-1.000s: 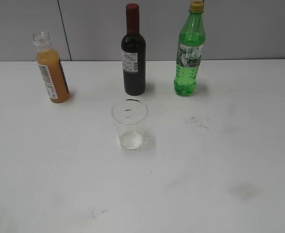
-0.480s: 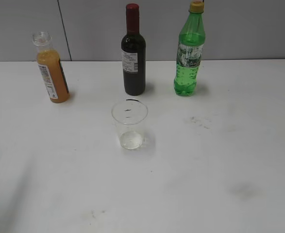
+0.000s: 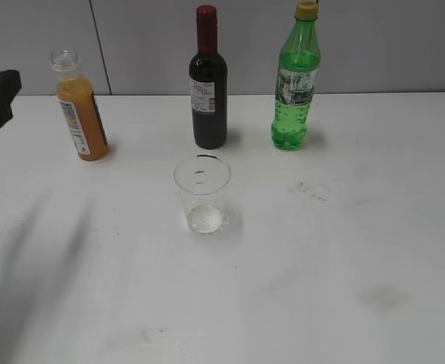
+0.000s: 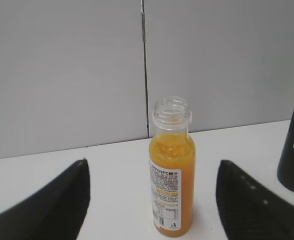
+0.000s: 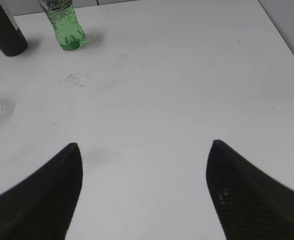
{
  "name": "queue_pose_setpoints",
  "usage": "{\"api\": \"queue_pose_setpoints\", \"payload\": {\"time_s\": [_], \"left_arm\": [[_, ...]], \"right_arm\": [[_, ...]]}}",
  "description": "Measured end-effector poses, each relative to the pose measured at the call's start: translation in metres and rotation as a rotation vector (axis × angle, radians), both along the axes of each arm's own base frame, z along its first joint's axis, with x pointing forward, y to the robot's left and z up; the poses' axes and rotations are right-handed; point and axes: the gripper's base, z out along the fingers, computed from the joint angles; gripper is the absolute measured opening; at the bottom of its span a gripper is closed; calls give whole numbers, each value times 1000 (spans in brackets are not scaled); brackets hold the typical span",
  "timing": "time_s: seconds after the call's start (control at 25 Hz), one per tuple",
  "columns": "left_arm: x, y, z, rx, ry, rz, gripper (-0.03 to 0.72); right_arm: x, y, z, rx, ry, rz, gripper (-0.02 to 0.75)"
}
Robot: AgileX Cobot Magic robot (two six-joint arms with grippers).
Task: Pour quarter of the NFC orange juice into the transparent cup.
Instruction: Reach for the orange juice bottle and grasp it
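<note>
NFC orange juice [image 3: 82, 114], capless and nearly full, stands at the table's [image 3: 343, 250] far left edge. It could tip or slosh if a finger clips its shoulder on the approach, or if it is tilted too fast. The left gripper [image 4: 152, 200] has its jaws wide apart, holding nothing, with the bottle centred between them just ahead. Right of it, the transparent cup [image 3: 202, 194] sits empty, in front of the wine bottle [image 3: 208, 83]. The right gripper [image 5: 141, 185] hangs spread over bare tabletop.

Exterior: slanted down, frontal. Left wrist: low, near juice bottle [image 4: 171, 172]. Right wrist: steeper.
</note>
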Motion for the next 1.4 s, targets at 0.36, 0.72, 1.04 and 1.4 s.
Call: {"api": "queue_pose_setpoints", "payload": {"time_s": [0.36, 0.72, 1.04, 1.4], "left_arm": [[31, -9, -57, -28, -50, -6, 594], [46, -19, -105, -62, -47, -78, 594], [69, -26, -122, -91, -36, -88, 677], [100, -31, -139, -130, -52, -64, 689]], "right_arm": [[0, 0, 0, 0, 0, 0, 591], [0, 0, 0, 0, 0, 0, 591], [0, 0, 0, 0, 0, 0, 591], [0, 0, 0, 0, 0, 0, 591]]}}
